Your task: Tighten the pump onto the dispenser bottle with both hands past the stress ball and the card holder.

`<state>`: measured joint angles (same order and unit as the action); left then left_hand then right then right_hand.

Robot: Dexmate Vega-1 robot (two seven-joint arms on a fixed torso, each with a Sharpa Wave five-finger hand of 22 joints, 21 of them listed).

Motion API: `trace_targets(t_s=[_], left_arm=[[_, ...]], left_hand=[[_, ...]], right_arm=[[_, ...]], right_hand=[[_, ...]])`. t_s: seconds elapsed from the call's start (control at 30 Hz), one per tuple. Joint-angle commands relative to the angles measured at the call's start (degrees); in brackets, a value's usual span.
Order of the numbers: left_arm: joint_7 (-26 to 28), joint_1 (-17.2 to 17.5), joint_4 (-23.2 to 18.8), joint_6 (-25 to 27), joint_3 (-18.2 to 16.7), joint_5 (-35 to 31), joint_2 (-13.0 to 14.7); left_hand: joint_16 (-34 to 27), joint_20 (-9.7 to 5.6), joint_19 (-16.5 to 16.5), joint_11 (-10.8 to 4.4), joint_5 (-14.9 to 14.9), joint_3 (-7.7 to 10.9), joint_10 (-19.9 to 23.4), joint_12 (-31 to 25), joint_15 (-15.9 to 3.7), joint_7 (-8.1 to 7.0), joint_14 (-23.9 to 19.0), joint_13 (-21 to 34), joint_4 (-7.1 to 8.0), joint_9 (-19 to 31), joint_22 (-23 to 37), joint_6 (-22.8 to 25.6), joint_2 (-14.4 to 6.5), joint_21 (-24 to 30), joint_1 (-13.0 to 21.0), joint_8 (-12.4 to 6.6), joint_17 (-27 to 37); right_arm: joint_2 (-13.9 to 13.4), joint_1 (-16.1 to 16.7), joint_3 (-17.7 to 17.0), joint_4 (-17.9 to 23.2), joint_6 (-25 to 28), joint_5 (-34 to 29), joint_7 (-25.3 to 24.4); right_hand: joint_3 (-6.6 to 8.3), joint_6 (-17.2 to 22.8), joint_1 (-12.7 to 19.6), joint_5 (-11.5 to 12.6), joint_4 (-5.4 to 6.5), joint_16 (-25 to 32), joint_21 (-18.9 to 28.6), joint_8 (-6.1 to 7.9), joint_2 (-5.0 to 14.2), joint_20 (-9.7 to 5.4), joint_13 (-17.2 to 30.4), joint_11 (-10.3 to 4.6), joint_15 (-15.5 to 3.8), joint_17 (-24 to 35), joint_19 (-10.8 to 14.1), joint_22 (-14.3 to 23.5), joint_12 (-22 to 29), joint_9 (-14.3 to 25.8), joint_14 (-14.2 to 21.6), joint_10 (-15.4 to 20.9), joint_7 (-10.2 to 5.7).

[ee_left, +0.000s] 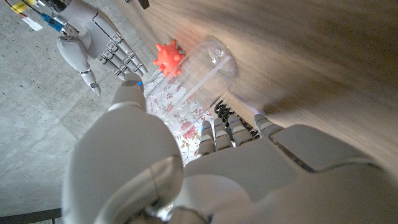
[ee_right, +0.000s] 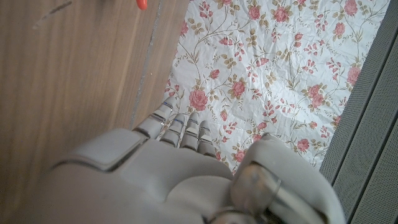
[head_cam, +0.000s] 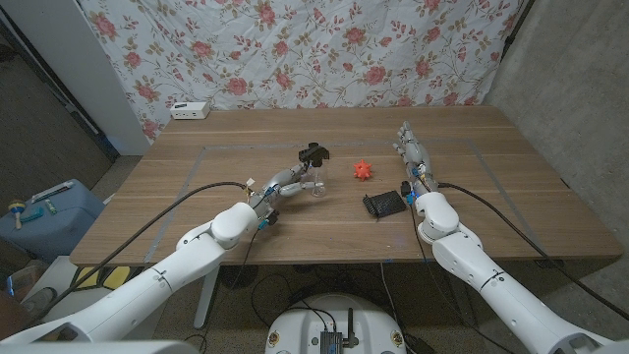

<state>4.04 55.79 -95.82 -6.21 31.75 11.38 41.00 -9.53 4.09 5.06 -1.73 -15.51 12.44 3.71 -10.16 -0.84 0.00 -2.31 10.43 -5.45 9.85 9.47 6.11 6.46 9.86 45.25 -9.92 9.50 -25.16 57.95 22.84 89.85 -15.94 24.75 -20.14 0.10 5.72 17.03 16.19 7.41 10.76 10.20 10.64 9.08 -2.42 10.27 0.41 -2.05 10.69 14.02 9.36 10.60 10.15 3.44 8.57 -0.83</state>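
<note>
No readable writing. Clear bottle [head_cam: 316, 184] with black pump [head_cam: 312, 153], mid-tabletop, beside open left hand [head_cam: 282, 185]. Right hand [head_cam: 413, 157] released, fingers straight, toward right edge. Red spiky ball [head_cam: 364, 169], black card holder [head_cam: 382, 205] between.

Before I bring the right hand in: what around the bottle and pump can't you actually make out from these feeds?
- Whether the pump is threaded onto the dispenser bottle: too small in the head view; the left wrist view cuts the neck off.
- Card holder contents: dark and tiny in the head view.
- Stress ball in the right wrist view: cut off by the edge.
</note>
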Motion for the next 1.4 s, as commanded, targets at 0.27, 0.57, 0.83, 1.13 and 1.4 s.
trace_targets(t_s=[0.27, 0.57, 0.83, 1.13, 1.4], left_arm=[[-0.52, 2.54, -3.59, 0.19, -2.85, 1.62, 3.92], [0.01, 4.52, -4.46, -1.62, -4.72, 2.50, 5.26], [-0.73, 6.05, -5.47, -2.60, -6.55, 3.69, 7.19], [-0.55, 7.55, -6.20, -2.14, -8.44, 4.75, 8.84], [-1.40, 8.22, -5.46, -3.51, -9.88, 5.74, 9.97]], left_hand=[[-0.28, 0.09, 0.62, -0.19, -0.61, -0.41, 0.18, -0.45, -0.04, 0.03, 0.16, -0.03, 0.01, 0.21, 0.26, -0.15, -0.28, 0.41, -0.61, -0.23, 0.08], [-0.47, 0.10, 0.43, -0.11, -0.86, -0.50, 0.33, -0.63, -0.11, -0.06, -0.01, -0.04, 0.10, 0.20, 0.26, 0.06, -0.61, 0.59, -0.67, -0.39, 0.07], [-0.60, -0.01, 0.05, -0.33, -1.09, -0.58, 0.53, -0.79, -0.19, -0.12, -0.24, -0.05, 0.20, 0.20, 0.26, 0.03, -0.97, 0.77, -0.73, -0.43, 0.06], [-0.80, -0.51, -0.81, -0.59, -1.37, -0.53, 1.10, -1.05, -0.43, -0.26, -0.79, -0.07, 0.37, 0.19, 0.27, 0.45, -1.81, 1.06, -0.71, -0.61, 0.05], [-0.88, -0.68, -1.41, -0.71, -1.54, -0.37, 1.67, -1.24, -0.42, -0.35, -1.19, -0.08, 0.52, 0.19, 0.27, 0.88, -2.76, 1.22, -0.63, -0.73, 0.04]], right_arm=[[1.04, 1.41, 0.43, 0.76, -0.90, -1.47, -1.96], [1.05, 1.67, 0.45, 0.74, -1.03, -1.28, -1.60], [1.29, 1.68, 0.65, 0.87, -0.77, -1.70, -2.07], [1.53, 1.71, 0.85, 1.25, -0.41, -2.46, -2.91], [1.54, 1.85, 0.95, 2.06, 0.35, -3.22, -3.85]], right_hand=[[0.42, 0.11, -0.31, 0.26, 0.23, -0.03, 0.34, 0.01, -0.16, -2.87, 0.13, -0.11, -0.67, 0.13, -0.13, 0.13, -0.04, 0.06, -0.30, -0.39, -0.22], [0.53, -0.29, -0.42, 0.24, 0.22, -0.06, 0.33, -0.11, -0.18, -3.29, 0.13, -0.27, -0.66, 0.15, -0.20, 0.13, -0.12, 0.06, -0.60, -0.78, -0.11], [0.59, -0.43, -0.53, 0.22, 0.24, -0.02, 0.34, -0.13, -0.19, -3.39, 0.13, -0.04, -0.65, 0.16, -0.21, 0.12, -0.07, 0.06, -0.69, -0.80, -0.13], [0.65, -0.43, -0.63, 0.21, 0.25, 0.02, 0.38, -0.10, -0.22, -3.48, 0.13, 0.05, -0.67, 0.17, -0.16, 0.12, -0.03, 0.06, -0.72, -0.83, -0.15], [0.72, -0.42, -0.69, 0.21, 0.24, 0.06, 0.43, -0.07, -0.22, -3.56, 0.14, -0.09, -0.71, 0.17, -0.04, 0.11, -0.02, 0.06, -0.72, -0.91, -0.16]])
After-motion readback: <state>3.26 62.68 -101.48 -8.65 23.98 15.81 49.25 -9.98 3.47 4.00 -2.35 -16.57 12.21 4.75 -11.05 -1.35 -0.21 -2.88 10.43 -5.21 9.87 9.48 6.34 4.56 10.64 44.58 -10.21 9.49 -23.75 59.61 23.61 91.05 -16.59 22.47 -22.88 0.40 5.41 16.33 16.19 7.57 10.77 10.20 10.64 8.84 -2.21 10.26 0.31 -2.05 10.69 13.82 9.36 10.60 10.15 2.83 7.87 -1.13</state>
